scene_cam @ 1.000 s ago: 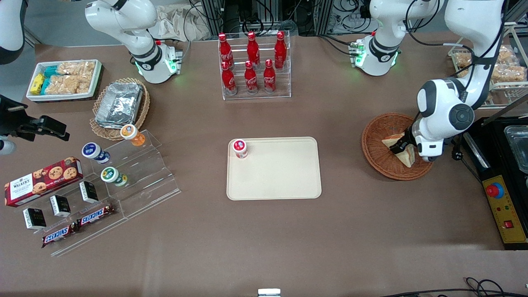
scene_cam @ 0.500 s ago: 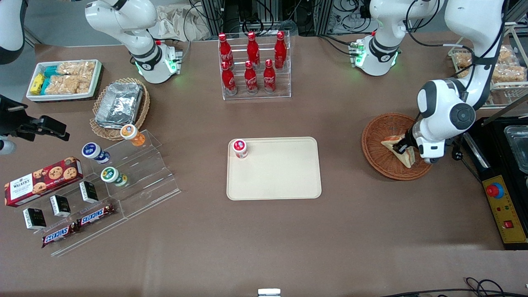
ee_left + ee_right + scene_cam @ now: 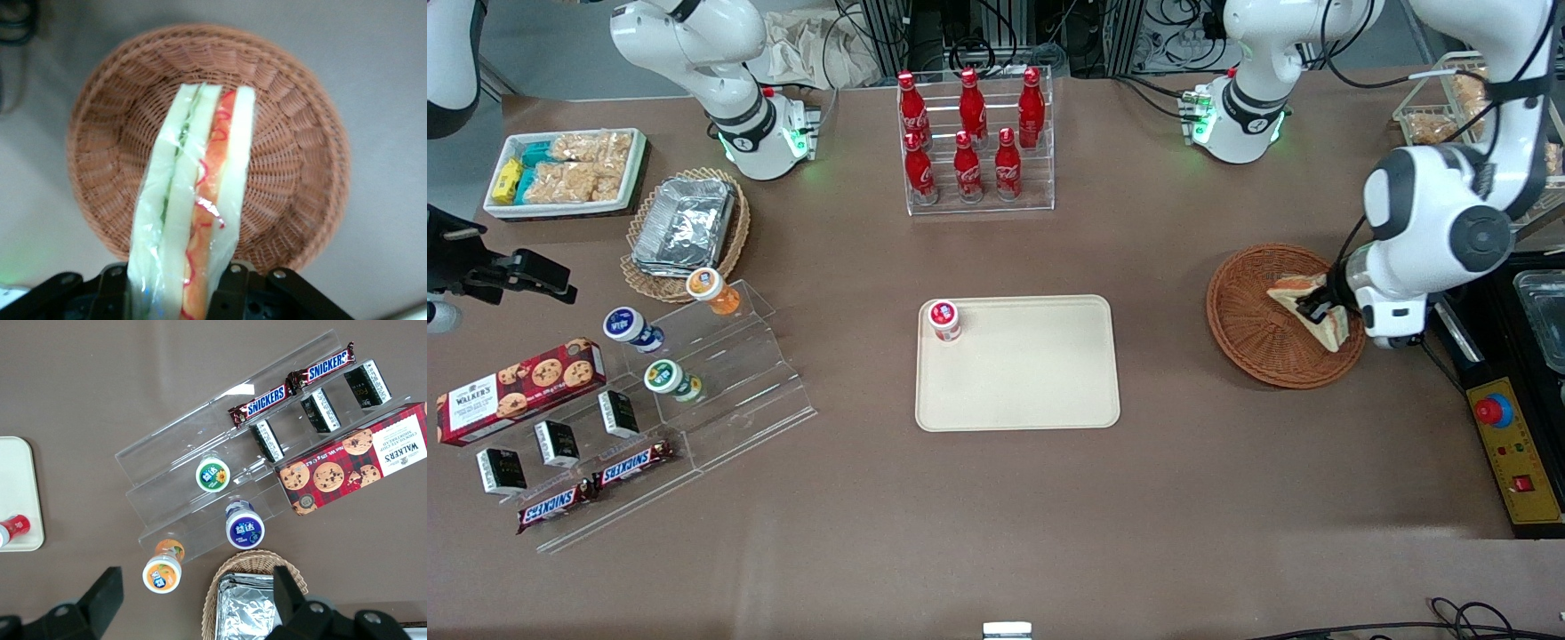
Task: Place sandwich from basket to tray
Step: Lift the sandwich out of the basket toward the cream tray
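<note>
Nearest the front camera among the task's things lies the flat rectangular cream-beige plastic tray [image 3: 1017, 363] with rounded corners, bare but for a small red-capped cup [image 3: 943, 320] standing in one of its corners. Toward the working arm's end of the table, and slightly farther from the camera than the tray's middle, sits the round, shallow, reddish-brown woven wicker basket [image 3: 1249, 324]. Above it the left arm's gripper [image 3: 1320, 308] is clamped on the triangular, clear-wrapped sandwich [image 3: 1307, 307] of pale white bread. The wrist view shows the wedge held edge-on between the two dark fingers [image 3: 230, 293], its green and red-orange filling layers (the wrap glinting over them) running along the exposed edge [image 3: 197, 207], with the basket's woven floor [image 3: 287, 167] beneath it and clear of the bread. Farther still, a clear acrylic rack of six red cola bottles [image 3: 971, 138] stands near the table's middle, well apart from the basket.
</note>
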